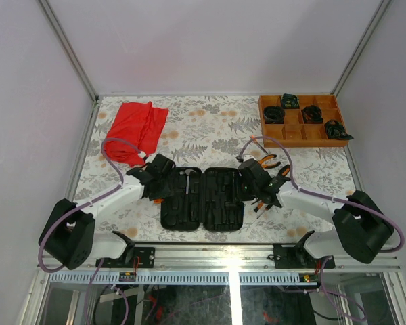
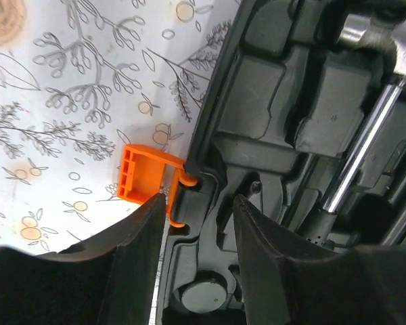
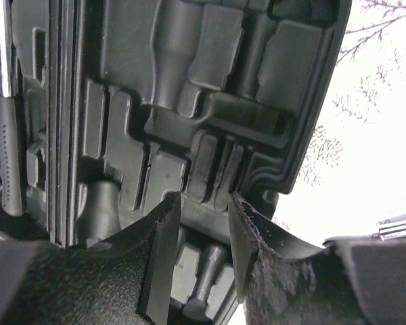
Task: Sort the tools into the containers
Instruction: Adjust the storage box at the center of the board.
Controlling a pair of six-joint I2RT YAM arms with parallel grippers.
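Observation:
The black tool case (image 1: pixel 213 203) lies open flat at the table's near middle. A silver-headed hammer (image 1: pixel 189 183) rests in its left half; its head and shaft show in the left wrist view (image 2: pixel 375 115). My left gripper (image 1: pixel 161 179) is open and empty over the case's left edge (image 2: pixel 210 101), beside the orange latch (image 2: pixel 139 175). My right gripper (image 1: pixel 250 179) is open and empty over the right half's moulded slots (image 3: pixel 189 101). Orange-and-black pliers (image 1: pixel 269 161) and thin screwdrivers (image 1: pixel 260 203) lie on the table right of the case, partly hidden by the right arm.
A red cloth (image 1: pixel 137 128) lies at the back left. An orange-brown wooden tray (image 1: pixel 293 133) with black coiled bundles (image 1: pixel 273 114) stands at the back right. The table has a floral cover (image 1: pixel 210 128). White walls enclose the back and both sides.

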